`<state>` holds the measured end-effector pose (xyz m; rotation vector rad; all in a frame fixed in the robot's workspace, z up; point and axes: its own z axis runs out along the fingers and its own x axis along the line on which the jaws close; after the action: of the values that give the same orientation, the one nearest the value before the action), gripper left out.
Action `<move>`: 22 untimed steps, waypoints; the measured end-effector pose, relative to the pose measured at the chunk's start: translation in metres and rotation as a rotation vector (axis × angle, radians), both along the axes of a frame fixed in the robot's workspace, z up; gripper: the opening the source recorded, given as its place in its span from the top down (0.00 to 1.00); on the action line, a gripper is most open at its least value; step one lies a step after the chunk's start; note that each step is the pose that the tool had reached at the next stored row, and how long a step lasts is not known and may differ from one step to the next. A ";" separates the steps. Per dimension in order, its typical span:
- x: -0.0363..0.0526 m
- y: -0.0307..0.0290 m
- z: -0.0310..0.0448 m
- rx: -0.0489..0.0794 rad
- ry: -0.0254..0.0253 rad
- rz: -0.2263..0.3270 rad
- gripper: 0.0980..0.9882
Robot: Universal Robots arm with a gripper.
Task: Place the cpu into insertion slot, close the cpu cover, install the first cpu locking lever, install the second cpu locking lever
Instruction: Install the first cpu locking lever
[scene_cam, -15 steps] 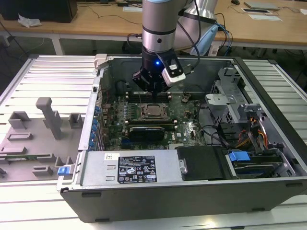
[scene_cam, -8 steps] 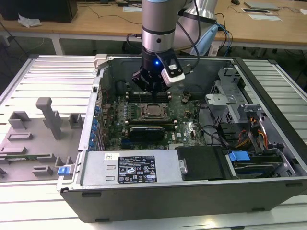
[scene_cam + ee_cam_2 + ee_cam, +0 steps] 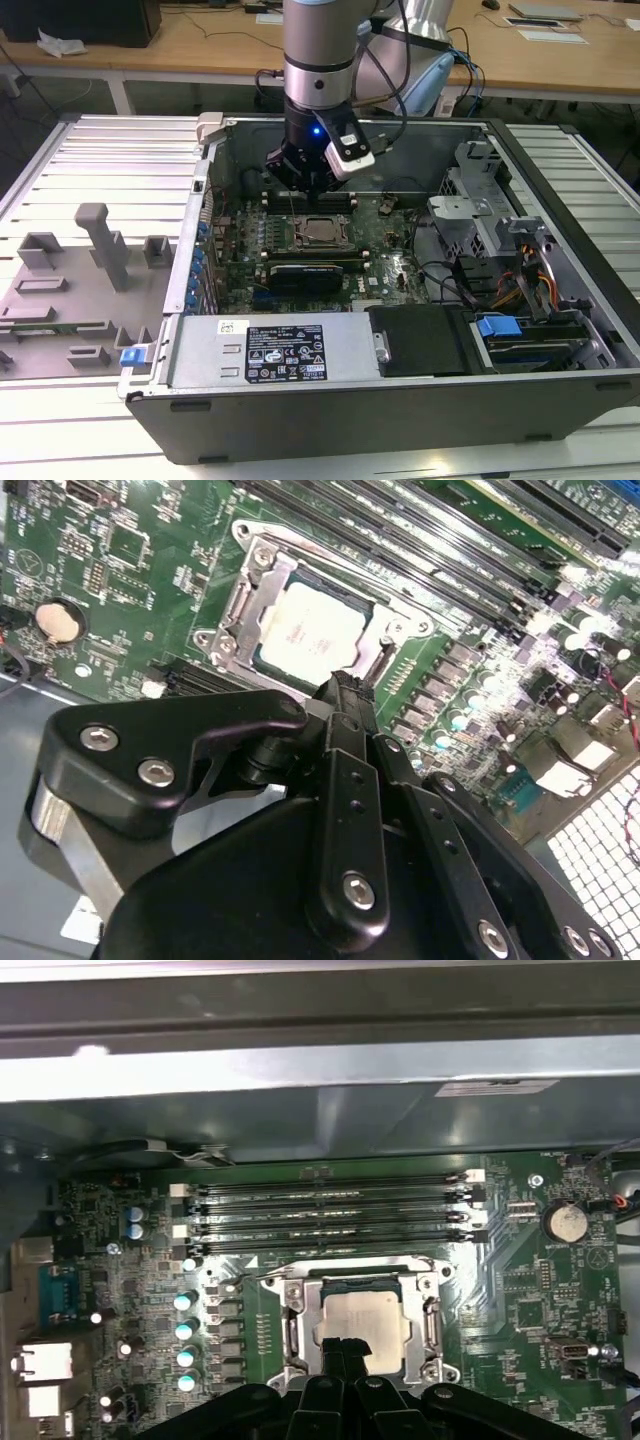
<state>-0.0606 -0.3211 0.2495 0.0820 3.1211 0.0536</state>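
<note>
Here's an open computer case (image 3: pixel 400 435) lying on a ribbed metal table (image 3: pixel 110 150), its green motherboard (image 3: pixel 385 275) facing up. A long black card (image 3: pixel 305 270) runs across the board, and a silver power supply (image 3: pixel 270 350) sits along the near wall. Over on the exterior view's right there's a grey drive cage (image 3: pixel 470 215), a blue latch (image 3: pixel 497 326) and orange and yellow cables (image 3: pixel 540 275). On the exterior view's left, a grey fixture tray (image 3: pixel 150 300) carries an upright post (image 3: pixel 98 240). Wooden desks (image 3: pixel 200 40) stand behind. In the first wrist view, four dark memory slots (image 3: pixel 330 1210) lie side by side, a round coin battery (image 3: pixel 564 1222) sits near their end, and a column of silver-topped capacitors (image 3: pixel 185 1330) lines up on the board
</note>
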 end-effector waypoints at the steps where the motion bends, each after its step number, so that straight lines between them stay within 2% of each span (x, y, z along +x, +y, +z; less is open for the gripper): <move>1: -0.0014 0.0000 0.0000 0.000 0.0000 0.000 0.99; 4: -0.0063 0.0000 0.0000 0.000 0.0000 0.000 0.99; 17: -0.0385 0.0000 0.0000 0.001 -0.0003 0.000 0.99; 19: -0.0423 0.0000 0.0000 0.022 -0.0005 0.000 0.99; 21: -0.0465 0.0000 0.0000 0.065 -0.0007 0.000 0.99; 22: -0.0470 0.0000 0.0000 0.079 -0.0008 0.000 0.99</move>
<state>-0.1077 -0.3211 0.2496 0.0829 3.1178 0.1762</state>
